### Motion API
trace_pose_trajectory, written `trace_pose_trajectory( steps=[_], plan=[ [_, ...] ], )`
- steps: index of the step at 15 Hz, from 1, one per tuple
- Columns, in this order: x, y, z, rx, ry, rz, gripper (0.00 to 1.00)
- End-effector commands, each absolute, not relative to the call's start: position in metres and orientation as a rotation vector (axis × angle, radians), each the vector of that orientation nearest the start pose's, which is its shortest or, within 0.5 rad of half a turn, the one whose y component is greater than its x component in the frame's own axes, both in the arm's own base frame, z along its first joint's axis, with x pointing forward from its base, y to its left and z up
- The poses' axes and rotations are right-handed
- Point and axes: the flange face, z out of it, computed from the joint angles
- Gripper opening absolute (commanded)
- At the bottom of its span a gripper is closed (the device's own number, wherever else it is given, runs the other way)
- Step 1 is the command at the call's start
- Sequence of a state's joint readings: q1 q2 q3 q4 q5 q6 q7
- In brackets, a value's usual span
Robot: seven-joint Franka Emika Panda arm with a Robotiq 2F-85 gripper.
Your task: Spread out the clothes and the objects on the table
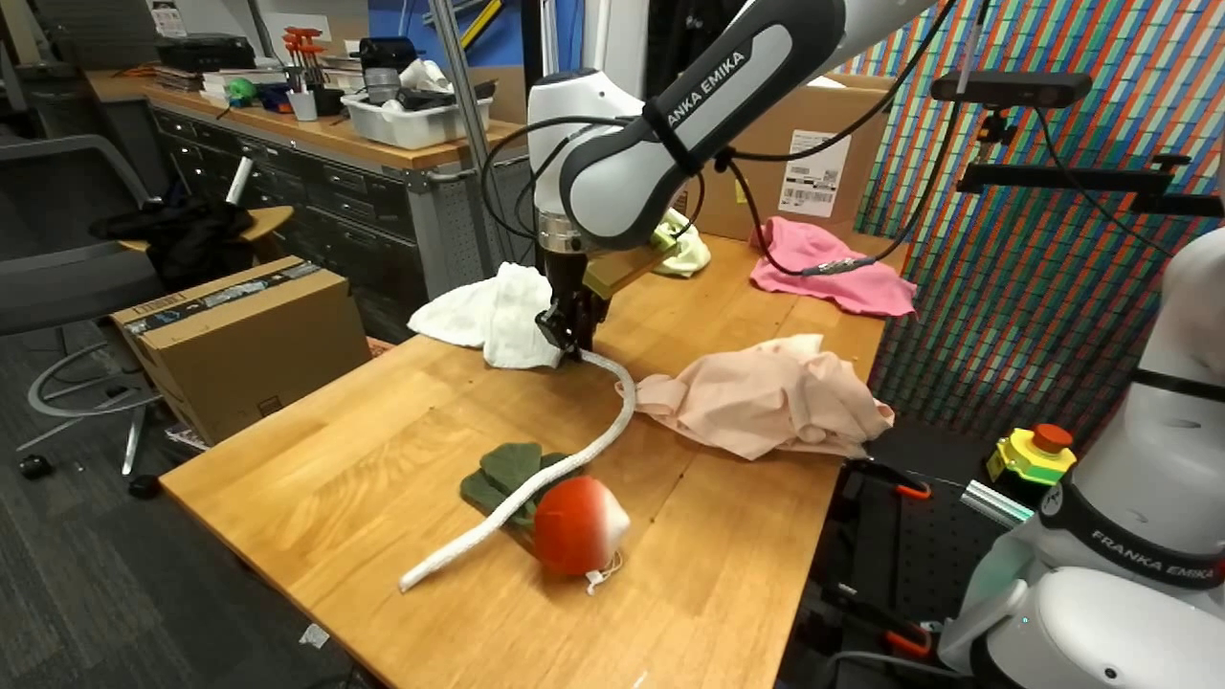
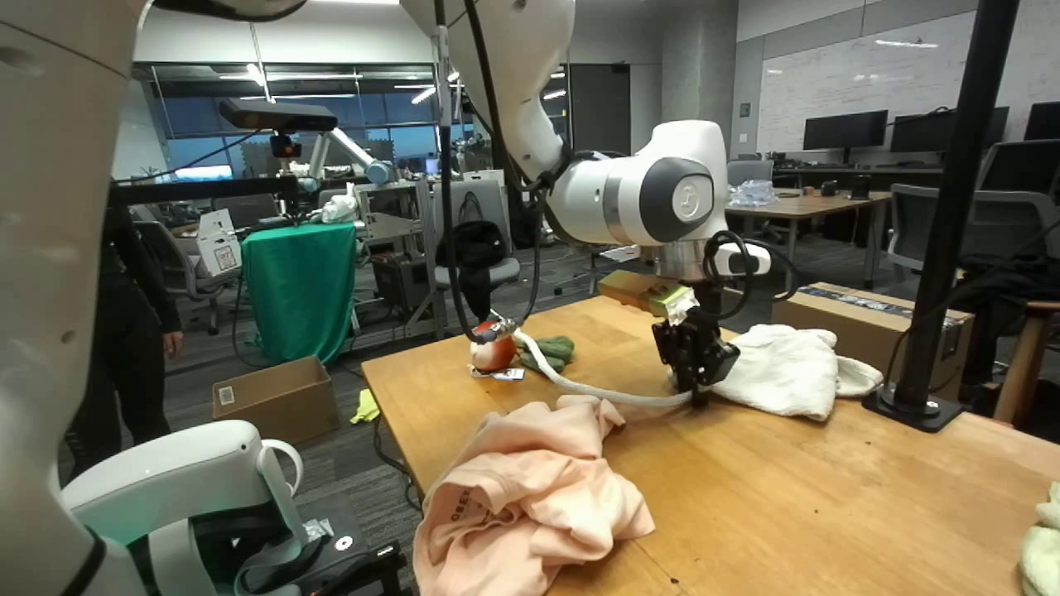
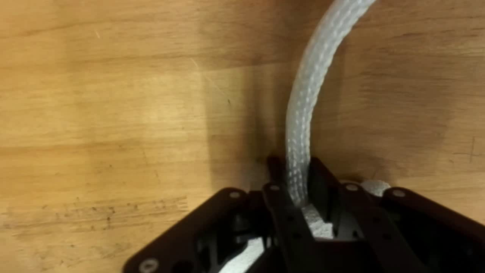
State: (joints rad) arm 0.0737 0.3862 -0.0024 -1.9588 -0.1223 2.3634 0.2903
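On the wooden table (image 1: 364,450), my gripper (image 1: 577,352) reaches straight down beside the white cloth (image 1: 522,318). In the wrist view the white rope (image 3: 301,110) runs between the fingers (image 3: 322,174), which sit close against both its sides. From there the rope (image 1: 450,552) curves across the dark green cloth (image 1: 512,466), beside the red ball (image 1: 571,526). The peach cloth (image 1: 766,397) lies bunched near the robot's side. Farther back are the pink cloth (image 1: 828,263) and the yellow-green cloth (image 1: 686,251), partly hidden by the arm.
A black post (image 2: 915,372) stands on the table past the white cloth. A large cardboard box (image 1: 746,191) is at the back end, and another cardboard box (image 1: 258,354) sits off the table's side. A cable hangs from the arm over the pink cloth.
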Motion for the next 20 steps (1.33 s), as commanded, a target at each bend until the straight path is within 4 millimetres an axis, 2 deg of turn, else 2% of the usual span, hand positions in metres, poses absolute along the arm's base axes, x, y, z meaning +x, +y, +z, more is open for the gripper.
trace_pose_trajectory(
  steps=[1, 2, 3, 5, 9, 16, 20],
  plan=[
    [0.611, 0.047, 0.286, -3.228, 0.212, -0.055, 0.04],
    [0.608, 0.048, 0.29, -3.232, 0.208, -0.056, 0.04],
    [0.607, 0.049, 0.293, -3.238, 0.204, -0.061, 0.09],
    [0.602, 0.05, 0.299, -3.253, 0.207, -0.081, 0.09],
    [0.587, 0.051, 0.325, -3.305, 0.267, -0.181, 0.09],
    [0.564, 0.063, 0.38, -3.374, 0.507, -0.403, 0.09],
    [0.562, 0.065, 0.406, -3.4, 0.649, -0.548, 0.09]
  ],
)
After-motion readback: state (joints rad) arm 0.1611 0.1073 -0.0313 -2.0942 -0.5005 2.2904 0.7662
